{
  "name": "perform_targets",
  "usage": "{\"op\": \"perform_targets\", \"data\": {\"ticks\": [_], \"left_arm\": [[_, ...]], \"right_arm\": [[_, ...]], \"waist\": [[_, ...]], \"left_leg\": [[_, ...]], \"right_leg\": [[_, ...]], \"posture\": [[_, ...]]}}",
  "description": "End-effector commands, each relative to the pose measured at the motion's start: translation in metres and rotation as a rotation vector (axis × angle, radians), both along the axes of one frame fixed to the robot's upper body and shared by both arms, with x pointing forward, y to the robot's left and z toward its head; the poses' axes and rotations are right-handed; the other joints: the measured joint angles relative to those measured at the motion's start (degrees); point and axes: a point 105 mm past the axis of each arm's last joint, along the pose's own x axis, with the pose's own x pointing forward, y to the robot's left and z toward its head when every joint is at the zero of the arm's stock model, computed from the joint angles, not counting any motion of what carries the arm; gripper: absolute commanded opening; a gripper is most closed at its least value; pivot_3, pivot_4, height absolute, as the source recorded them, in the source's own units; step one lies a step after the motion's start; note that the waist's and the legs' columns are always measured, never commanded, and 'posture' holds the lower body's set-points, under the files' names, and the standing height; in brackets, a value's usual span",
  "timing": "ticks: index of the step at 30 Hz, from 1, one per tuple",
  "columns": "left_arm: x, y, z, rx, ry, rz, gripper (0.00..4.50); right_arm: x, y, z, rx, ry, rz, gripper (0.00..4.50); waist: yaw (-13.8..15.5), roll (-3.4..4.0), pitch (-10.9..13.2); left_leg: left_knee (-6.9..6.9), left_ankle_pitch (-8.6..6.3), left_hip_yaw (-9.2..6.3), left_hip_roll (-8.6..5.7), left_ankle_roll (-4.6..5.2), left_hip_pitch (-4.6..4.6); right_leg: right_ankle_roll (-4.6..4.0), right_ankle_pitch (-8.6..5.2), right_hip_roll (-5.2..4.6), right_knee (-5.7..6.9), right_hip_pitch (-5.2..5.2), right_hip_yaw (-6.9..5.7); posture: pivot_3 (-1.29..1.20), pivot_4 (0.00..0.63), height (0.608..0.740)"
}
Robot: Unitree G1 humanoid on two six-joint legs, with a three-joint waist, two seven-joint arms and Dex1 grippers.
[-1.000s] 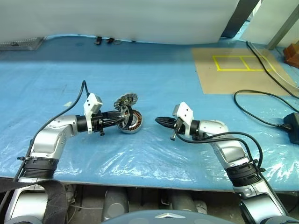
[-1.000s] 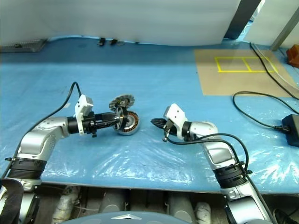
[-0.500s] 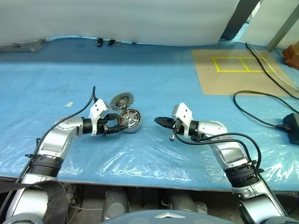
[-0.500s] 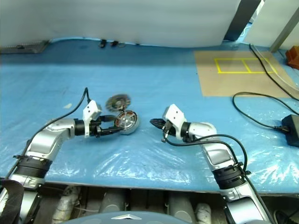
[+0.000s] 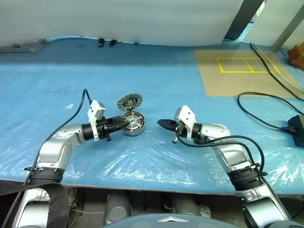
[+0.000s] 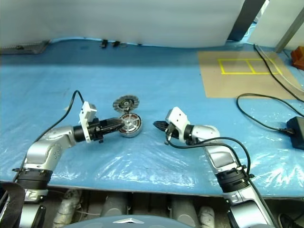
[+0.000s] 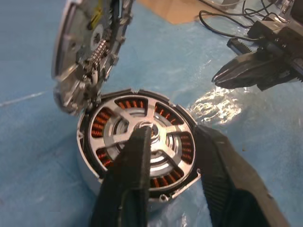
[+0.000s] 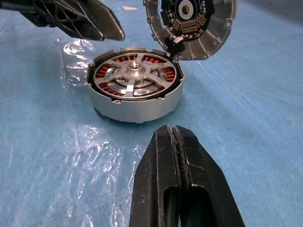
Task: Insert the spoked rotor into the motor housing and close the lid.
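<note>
spoked rotor [image 8: 134, 78] seated in copper-wound motor housing [image 8: 137, 101] | left gripper [image 7: 182, 177] apart | right gripper [image 8: 173, 142] together

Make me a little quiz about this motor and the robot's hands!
1. True or false: the rotor already sits inside the housing.
2. Where is the lid?
A. Flat on top of the housing
B. Standing up at the housing's far edge, tilted
C. Held in a gripper
3. Fill in the word: the gripper that is shut with nothing in it is the ____ one.

Key
1. True: its silver spokes lie over the copper windings.
2. B.
3. Right: the right gripper has its fingers pressed together, while the left gripper is open by the housing.
</note>
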Motion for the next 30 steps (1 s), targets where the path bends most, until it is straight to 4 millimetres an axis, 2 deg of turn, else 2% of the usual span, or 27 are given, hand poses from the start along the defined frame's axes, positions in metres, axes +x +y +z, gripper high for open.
{"op": "perform_targets", "data": {"ticks": [1, 2, 7, 11, 15, 17, 21, 24, 27, 30], "left_arm": [[0.008, -0.009, 0.008, 0.009, -0.097, 0.038, 0.27], [0.010, -0.013, 0.008, 0.010, -0.110, 0.043, 0.04], [0.020, -0.032, 0.008, -0.008, -0.140, 0.050, 0.04], [0.030, -0.031, -0.015, 0.117, -0.141, 0.092, 0.04], [0.024, -0.030, -0.027, 0.148, -0.106, 0.057, 0.04], [0.024, -0.028, -0.022, 0.103, -0.107, 0.063, 0.04], [0.023, -0.024, 0.005, -0.050, -0.166, 0.062, 0.04], [0.017, -0.014, 0.025, -0.145, -0.191, 0.047, 0.04], [0.007, -0.003, 0.028, -0.161, -0.159, 0.013, 0.04], [0.000, 0.015, 0.015, -0.072, -0.078, -0.027, 0.04]], "right_arm": [[0.003, 0.003, 0.014, 0.023, -0.067, 0.003, 0.00], [0.003, 0.003, 0.015, 0.023, -0.068, 0.003, 0.00], [0.004, 0.004, 0.018, 0.028, -0.074, 0.002, 0.00], [0.004, 0.004, 0.019, 0.027, -0.077, -0.002, 0.00], [0.005, 0.000, 0.022, 0.026, -0.081, -0.013, 0.00], [0.007, -0.002, 0.021, 0.024, -0.081, -0.020, 0.00], [0.008, 0.000, 0.023, 0.045, -0.085, -0.026, 0.00], [0.008, 0.004, 0.025, 0.059, -0.092, -0.023, 0.00], [0.005, 0.005, 0.023, 0.051, -0.100, -0.004, 0.00], [0.002, 0.002, 0.020, 0.031, -0.075, 0.022, 0.00]], "waist": [[0.1, 0.00, 0.0], [0.2, 0.00, 0.0], [0.1, -0.01, 0.0], [-0.2, -0.01, 0.0], [-0.1, 0.01, 0.0], [-0.1, 0.01, 0.0], [-0.1, 0.00, 0.0], [-0.1, 0.00, 0.0], [-0.1, 0.00, 0.0], [-0.1, 0.00, 0.0]], "left_leg": [[0.00, 0.00, 0.00, 0.00, 0.00, 0.00], [0.01, 0.00, 0.00, -0.02, 0.00, 0.00], [0.00, 0.00, -0.01, 0.00, 0.00, -0.04], [-0.04, 0.00, -0.03, -0.01, 0.00, -0.04], [-0.06, 0.00, -0.07, -0.03, 0.00, 0.00], [-0.05, 0.00, -0.06, -0.03, 0.00, 0.02], [-0.05, 0.00, -0.04, -0.01, 0.00, 0.02], [-0.05, 0.00, -0.03, -0.01, 0.00, -0.13], [-0.06, 0.01, -0.03, -0.01, 0.00, -0.26], [-0.06, 0.01, -0.01, -0.02, 0.00, -0.29]], "right_leg": [[0.00, 0.00, 0.00, 0.00, 0.01, 0.00], [0.01, 0.00, -0.01, 0.00, 0.02, 0.00], [0.01, 0.00, 0.00, -0.03, 0.00, 0.00], [0.01, 0.00, 0.02, -0.04, -0.01, 0.01], [0.03, -0.01, 0.00, -0.05, 0.01, 0.01], [0.04, -0.01, 0.00, -0.04, 0.04, 0.01], [0.03, -0.01, 0.00, -0.04, 0.06, 0.02], [0.02, 0.00, 0.01, -0.03, -0.16, 0.02], [0.00, 0.00, 0.01, -0.02, -0.29, 0.01], [0.00, 0.00, 0.01, -0.01, -0.33, 0.01]], "posture": [[0.00, 0.150, 0.740], [0.00, 0.150, 0.740], [0.00, 0.150, 0.740], [0.00, 0.150, 0.740], [0.00, 0.150, 0.740], [0.00, 0.150, 0.740], [0.00, 0.150, 0.740], [0.00, 0.150, 0.740], [0.00, 0.150, 0.740], [0.00, 0.150, 0.740]]}}
